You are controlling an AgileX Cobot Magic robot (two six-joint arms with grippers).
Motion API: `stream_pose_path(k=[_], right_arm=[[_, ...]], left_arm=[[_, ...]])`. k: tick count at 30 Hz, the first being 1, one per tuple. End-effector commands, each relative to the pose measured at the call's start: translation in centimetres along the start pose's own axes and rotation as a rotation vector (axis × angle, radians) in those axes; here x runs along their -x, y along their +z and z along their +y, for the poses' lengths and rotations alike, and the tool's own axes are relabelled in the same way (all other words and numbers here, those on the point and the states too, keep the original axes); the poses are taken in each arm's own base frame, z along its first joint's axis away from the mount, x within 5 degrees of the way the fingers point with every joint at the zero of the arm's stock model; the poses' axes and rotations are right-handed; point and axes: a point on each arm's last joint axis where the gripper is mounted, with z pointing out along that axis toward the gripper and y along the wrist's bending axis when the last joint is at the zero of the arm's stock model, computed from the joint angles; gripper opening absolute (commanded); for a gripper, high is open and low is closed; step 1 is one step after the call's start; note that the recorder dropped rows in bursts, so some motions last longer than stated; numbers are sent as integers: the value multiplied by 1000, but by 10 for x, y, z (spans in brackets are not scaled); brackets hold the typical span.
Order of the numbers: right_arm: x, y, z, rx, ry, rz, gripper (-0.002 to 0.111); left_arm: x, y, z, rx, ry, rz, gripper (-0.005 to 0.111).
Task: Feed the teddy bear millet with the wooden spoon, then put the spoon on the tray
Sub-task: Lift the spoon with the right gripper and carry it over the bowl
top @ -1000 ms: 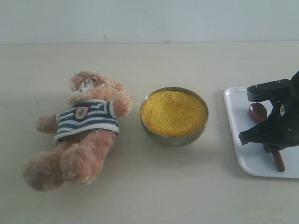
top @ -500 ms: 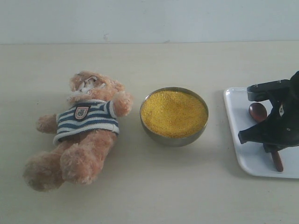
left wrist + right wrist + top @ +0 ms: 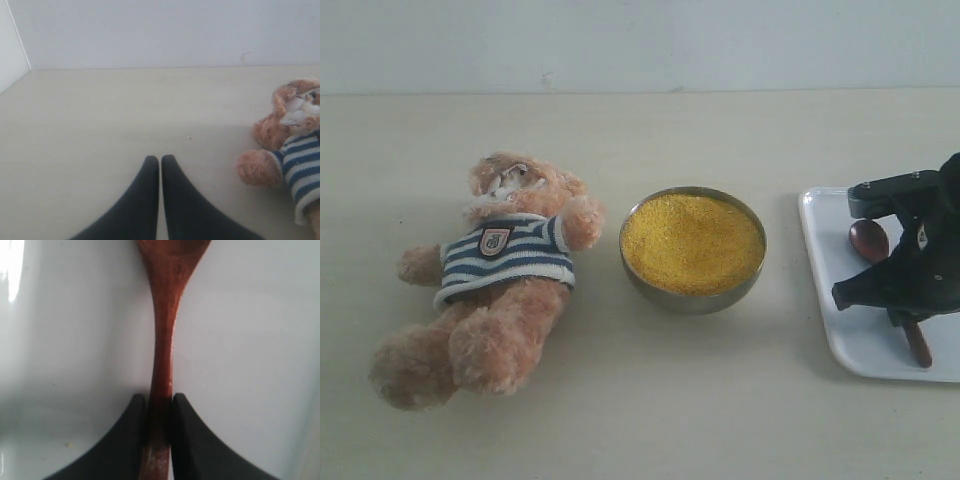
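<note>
While our right gripper (image 3: pixel 159 402) clamps the wooden spoon (image 3: pixel 162 330) by its handle, we see the millet (image 3: pixel 692 242) leftward; left gripper (image 3: pixel 160 162) pressed together.

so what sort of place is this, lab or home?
Probably a robot lab bench: bare pale tabletop against a blank wall, staged props (teddy bear, metal bowl of millet, white tray), and a right gripper on the wooden spoon.

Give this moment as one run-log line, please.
right gripper: shut on wooden spoon | wooden spoon: on tray | left gripper: shut, empty | millet: in metal bowl
</note>
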Motion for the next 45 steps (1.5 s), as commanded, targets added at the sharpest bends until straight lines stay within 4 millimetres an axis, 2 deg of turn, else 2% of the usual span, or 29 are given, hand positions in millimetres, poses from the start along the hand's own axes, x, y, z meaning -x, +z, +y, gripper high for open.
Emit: stream_pose_path(k=[1,14,17,22,30,35,39,45], right_arm=[[-3,-6,-3,-16,-39,10,0],[8,-70,-18,-77,-102,-81,0],[7,-81,-7,-57,-180,-106,0],[7,-95,24,-55,-330,-117,0],[12,-129,66,-84,-514,-157,0],[6,-143,90,-123,-642,-178,-1],[-3,-147,100,-188,-732,-162,-1],[-7,-152,103,-283,-800,-164,-1]], left_arm=[[2,-1,0,-1,-2,-13,4],[2,-1,0,-1,-2,-13,4],[2,-1,0,-1,-2,-13,4],[2,-1,0,-1,-2,-13,4],[2,-1,0,-1,-2,-13,4],[2,-1,0,-1,-2,-13,4],[2,-1,0,-1,-2,-13,4],[2,-1,0,-1,-2,-13,4]])
